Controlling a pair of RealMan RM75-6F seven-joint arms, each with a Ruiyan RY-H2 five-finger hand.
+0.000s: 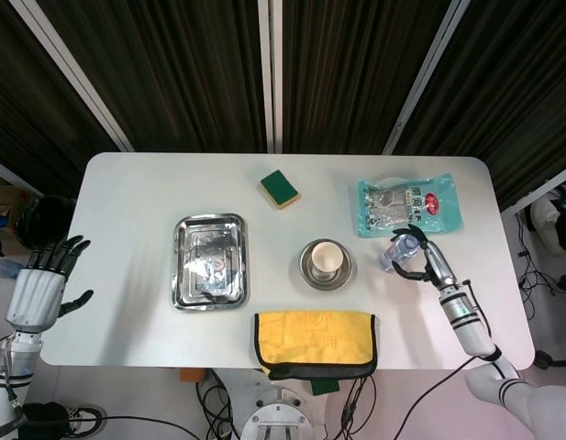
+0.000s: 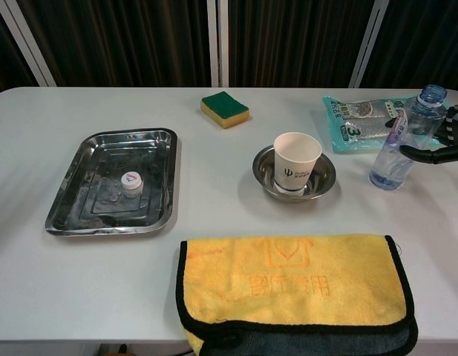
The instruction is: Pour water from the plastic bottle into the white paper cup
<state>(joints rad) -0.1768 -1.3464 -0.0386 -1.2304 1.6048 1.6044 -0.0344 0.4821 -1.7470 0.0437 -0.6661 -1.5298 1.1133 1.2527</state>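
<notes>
The clear plastic bottle (image 2: 404, 141), uncapped and holding a little water, stands upright on the table at the right (image 1: 398, 251). My right hand (image 1: 422, 262) wraps around it from the right, thumb (image 2: 424, 153) across the front and fingers behind. The white paper cup (image 2: 296, 161) stands upright in a small metal bowl (image 2: 324, 176) at the table's middle (image 1: 326, 260), left of the bottle. My left hand (image 1: 46, 277) hangs with fingers spread, holding nothing, off the table's left edge.
A steel tray (image 2: 80, 194) holding a bottle cap (image 2: 131, 180) lies at the left. A yellow towel (image 2: 292, 285) lies at the front edge, a green-and-yellow sponge (image 2: 224, 108) at the back. A green packet of scrubbers lies just behind the bottle.
</notes>
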